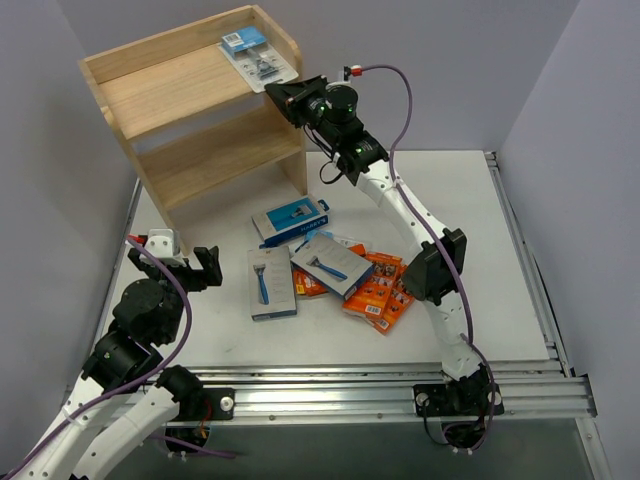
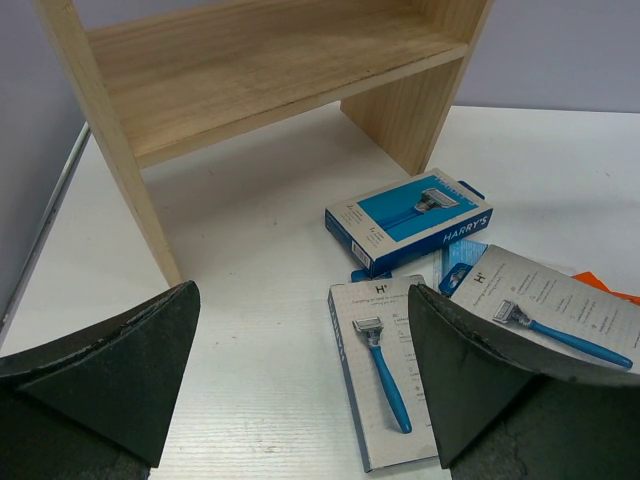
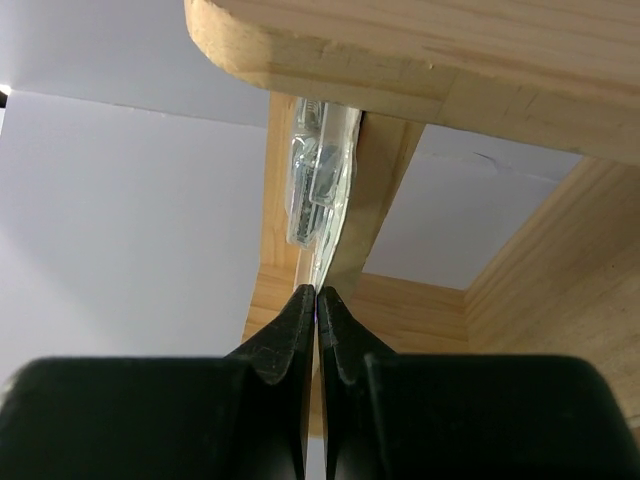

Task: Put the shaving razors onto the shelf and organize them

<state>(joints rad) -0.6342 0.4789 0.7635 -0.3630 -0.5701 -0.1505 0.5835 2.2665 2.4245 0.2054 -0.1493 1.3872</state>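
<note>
The wooden shelf (image 1: 200, 150) stands at the back left. A clear blister pack with a blue header (image 1: 258, 55) lies at the right end of its top tier. My right gripper (image 1: 285, 97) is shut on that pack's near edge; in the right wrist view the fingertips (image 3: 317, 292) pinch the thin clear pack (image 3: 320, 170) beside the shelf's wood (image 3: 450, 60). On the table lie a blue box (image 1: 290, 220), two grey boxes (image 1: 271, 283) (image 1: 331, 264) and orange packs (image 1: 380, 290). My left gripper (image 2: 300, 300) hovers open over bare table left of a grey box (image 2: 385, 370).
The blue box (image 2: 410, 215) lies just in front of the shelf's right side panel (image 2: 420, 110). The pile overlaps: the second grey box (image 2: 560, 305) rests on the orange packs (image 2: 600, 285). Grey walls enclose the table; a metal rail (image 1: 400, 385) runs along the near edge.
</note>
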